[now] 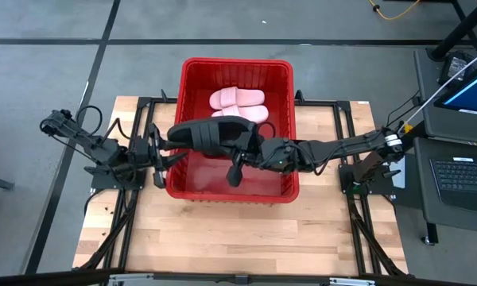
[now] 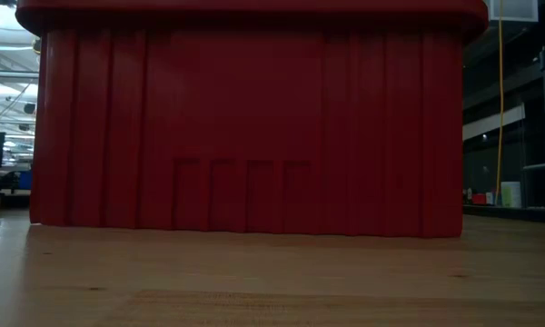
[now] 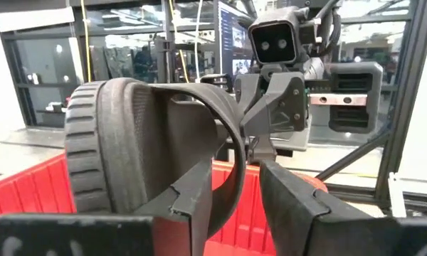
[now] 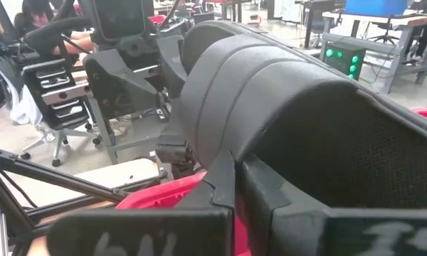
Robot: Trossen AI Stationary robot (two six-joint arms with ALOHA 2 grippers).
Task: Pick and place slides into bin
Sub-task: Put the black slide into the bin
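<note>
1. Atop the wooden surface [image 1: 222, 238], the red bin [image 1: 195, 79] stands near the far edge, its ribbed walls and rolled rim dwarfing the footwear; two pale pink slides [image 1: 238, 102] lie side by side on its floor toward the far wall.

2. Above the bin's middle, a black slide [image 1: 211, 133] hangs between both arms, turned on edge, its ridged sole and wide textured strap showing in the left wrist view.

3. Reaching in from the right, the right tool [image 1: 245, 149] is clamped together on the black slide's strap and carries its weight.

4. At the bin's left rim, the left tool [image 1: 165, 147] has its fingers [image 3: 199, 192] apart on either side of the strap edge, apparently gripping nothing.

5. Judged from this, the step in hand is placing this slide in the bin, with the left arm seemingly out of the grip. The next move calls for the left tool to clear the strap, then the right to lower and let go over bare floor beside the pink pair.

6. A second black slide is not clearly visible.
</note>
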